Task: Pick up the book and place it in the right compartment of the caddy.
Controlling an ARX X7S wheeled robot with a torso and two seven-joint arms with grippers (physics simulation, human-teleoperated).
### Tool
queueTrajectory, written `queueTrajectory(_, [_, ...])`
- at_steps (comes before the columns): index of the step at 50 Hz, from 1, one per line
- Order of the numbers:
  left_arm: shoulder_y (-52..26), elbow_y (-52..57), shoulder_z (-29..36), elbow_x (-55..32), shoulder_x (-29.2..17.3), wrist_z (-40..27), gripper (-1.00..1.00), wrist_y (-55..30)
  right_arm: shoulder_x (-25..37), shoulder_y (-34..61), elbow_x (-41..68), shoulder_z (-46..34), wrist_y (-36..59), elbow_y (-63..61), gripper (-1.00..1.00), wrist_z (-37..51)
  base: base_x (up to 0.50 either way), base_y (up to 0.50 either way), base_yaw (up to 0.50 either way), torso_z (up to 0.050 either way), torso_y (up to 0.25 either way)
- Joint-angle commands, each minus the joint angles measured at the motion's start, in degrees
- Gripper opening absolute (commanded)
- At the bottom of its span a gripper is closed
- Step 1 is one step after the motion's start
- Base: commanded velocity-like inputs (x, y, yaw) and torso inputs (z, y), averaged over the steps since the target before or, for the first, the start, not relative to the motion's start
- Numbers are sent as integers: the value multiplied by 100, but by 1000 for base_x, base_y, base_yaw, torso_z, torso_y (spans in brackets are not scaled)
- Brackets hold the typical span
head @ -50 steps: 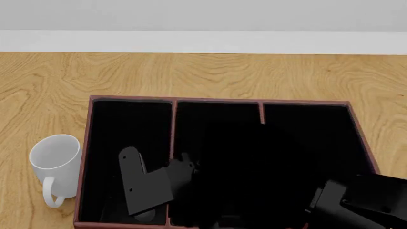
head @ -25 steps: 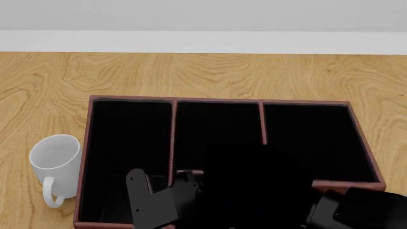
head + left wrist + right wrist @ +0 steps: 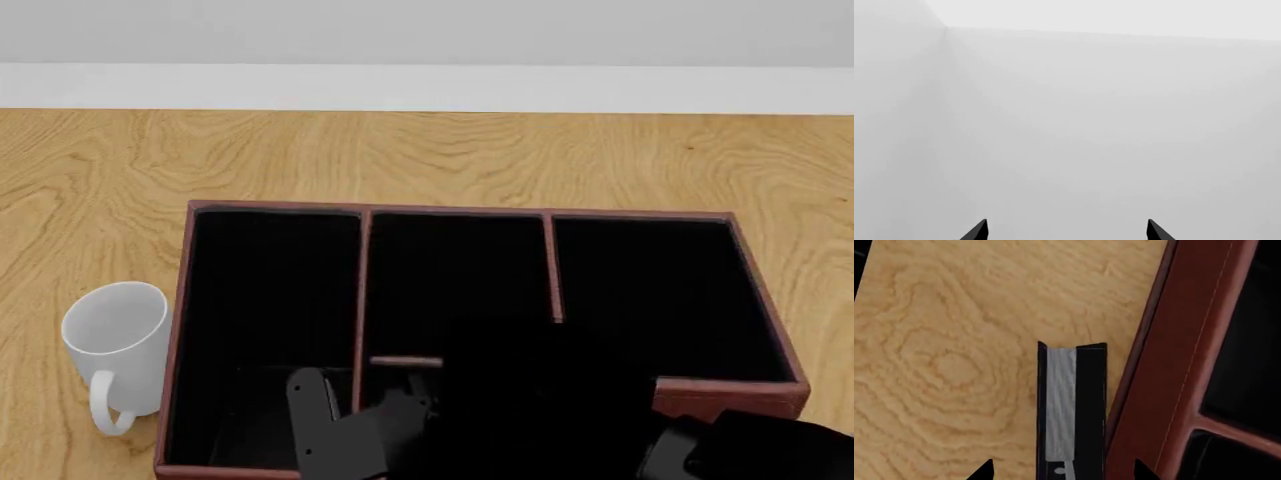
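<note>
The black book [image 3: 1071, 410] with white page edges stands on edge on the wooden table, close beside the caddy's reddish-brown outer wall [image 3: 1181, 365]. My right gripper [image 3: 1062, 471] is open, with one fingertip on each side of the book and not touching it. In the head view the caddy [image 3: 454, 210] fills the middle, with its right compartment [image 3: 654, 290] black-lined and empty. The book is hidden there behind my right arm. My left gripper [image 3: 1067, 231] is open and empty and faces a bare grey wall. My right arm [image 3: 347, 435] hangs over the caddy's near left part.
A white mug [image 3: 118, 335] stands on the wooden table [image 3: 427, 150] just left of the caddy. My right arm [image 3: 747, 450] reaches in over the near right corner of the caddy. A white wall runs along the table's far edge.
My right arm has drawn back toward the near edge in the head view. This uncovers the caddy's dividers and the right compartment's front wall.
</note>
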Motion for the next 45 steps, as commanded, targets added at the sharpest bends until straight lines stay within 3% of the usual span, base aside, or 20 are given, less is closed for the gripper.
queueTrajectory(1, [30, -49, 69, 54, -22, 3, 100, 87, -30, -67, -44, -19, -60, 156, 100, 58, 0, 0, 0, 0, 0])
queueTrajectory(2, [36, -57, 76, 64, -23, 6, 100, 97, -32, -60, -31, -15, -35, 152, -100, 51, 0, 0, 0, 0, 0])
queueTrajectory(20, [22, 64, -36, -227, -98, -185, 100, 7, 78, 56, 67, 75, 77, -101, -100, 53, 0, 0, 0, 0, 0])
queueTrajectory(45, [-25, -27, 122, -166, -141, -211, 100, 147, 734, 521, 762, 592, 555, -1751, -100, 37, 0, 0, 0, 0, 0])
